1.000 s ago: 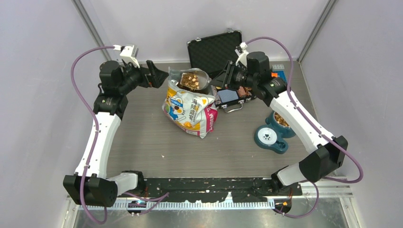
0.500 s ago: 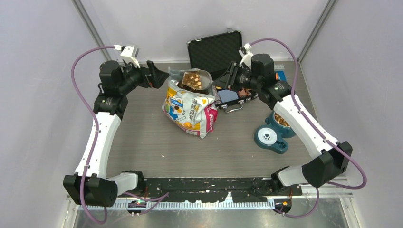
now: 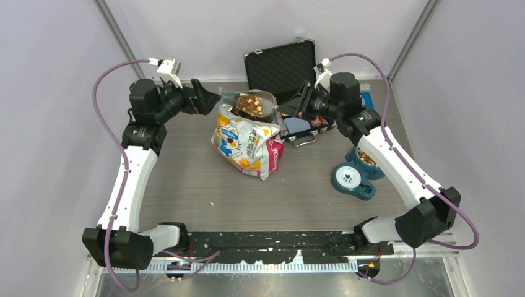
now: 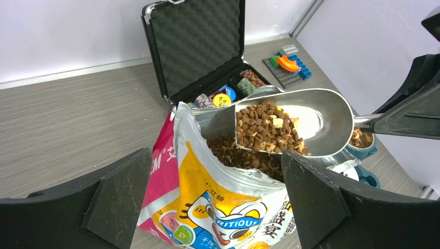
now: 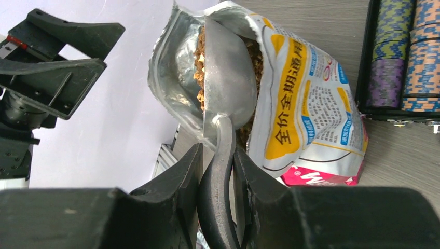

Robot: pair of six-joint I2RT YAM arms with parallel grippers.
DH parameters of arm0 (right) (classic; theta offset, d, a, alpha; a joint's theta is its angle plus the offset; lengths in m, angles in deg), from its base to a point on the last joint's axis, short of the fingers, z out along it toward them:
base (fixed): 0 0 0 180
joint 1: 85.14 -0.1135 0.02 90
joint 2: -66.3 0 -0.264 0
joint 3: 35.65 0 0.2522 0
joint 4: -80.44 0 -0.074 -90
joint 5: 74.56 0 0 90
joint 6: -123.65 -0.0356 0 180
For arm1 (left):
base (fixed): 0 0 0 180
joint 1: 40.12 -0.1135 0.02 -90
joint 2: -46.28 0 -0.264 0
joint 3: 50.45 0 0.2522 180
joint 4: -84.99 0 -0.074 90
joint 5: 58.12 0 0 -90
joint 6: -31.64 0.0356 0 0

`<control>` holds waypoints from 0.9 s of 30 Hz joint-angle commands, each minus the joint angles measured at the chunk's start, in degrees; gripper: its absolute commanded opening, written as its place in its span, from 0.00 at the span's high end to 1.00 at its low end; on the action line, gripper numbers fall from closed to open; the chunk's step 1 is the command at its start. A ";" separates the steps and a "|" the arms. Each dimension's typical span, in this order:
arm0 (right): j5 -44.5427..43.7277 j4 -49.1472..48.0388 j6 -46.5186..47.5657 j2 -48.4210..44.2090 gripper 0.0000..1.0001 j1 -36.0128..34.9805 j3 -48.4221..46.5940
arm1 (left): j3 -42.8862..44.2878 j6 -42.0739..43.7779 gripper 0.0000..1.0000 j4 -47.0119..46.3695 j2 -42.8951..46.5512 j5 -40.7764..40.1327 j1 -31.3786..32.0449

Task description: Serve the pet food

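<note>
The pet food (image 4: 267,127) is brown and tan kibble heaped in a metal scoop (image 4: 316,116) held over the open mouth of the cartoon-cat bag (image 4: 223,202). More kibble lies inside the bag. My right gripper (image 5: 218,171) is shut on the scoop's dark handle, with the scoop (image 5: 228,78) tipped on edge in that view. In the top view the right gripper (image 3: 298,102) sits right of the bag (image 3: 247,145) and the scoop (image 3: 257,102) is over its top. My left gripper (image 3: 207,99) is open and empty, just left of the bag's mouth.
A teal pet feeder (image 3: 353,176) with some kibble in its bowl stands at the right. An open black case (image 3: 282,62) with striped poker chips (image 5: 404,52) stands behind the bag. Toy bricks (image 4: 288,65) lie at the back right.
My right gripper has drawn back a little to the right with the filled scoop. The left arm and the bag have not moved.
</note>
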 commanded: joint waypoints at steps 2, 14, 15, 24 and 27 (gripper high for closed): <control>-3.38 -6.43 -1.61 -4.31 0.95 1.42 1.89 | -0.17 -0.09 0.01 -2.96 1.02 0.82 -0.45; -2.69 -10.89 -7.90 -7.12 0.95 4.18 8.33 | 0.15 -0.84 0.01 -3.36 -0.12 1.71 -0.43; -2.79 -11.95 -9.17 -7.48 0.95 4.39 9.41 | 0.15 -0.93 0.01 -3.48 -0.19 1.81 -0.41; 1.45 -25.03 -20.92 -9.87 0.95 7.18 18.28 | 0.11 -1.89 0.01 -4.76 -0.84 3.50 -0.44; 2.81 -28.35 -23.11 -9.39 0.95 7.32 19.07 | -0.32 -2.26 0.01 -5.39 -0.60 3.71 -0.44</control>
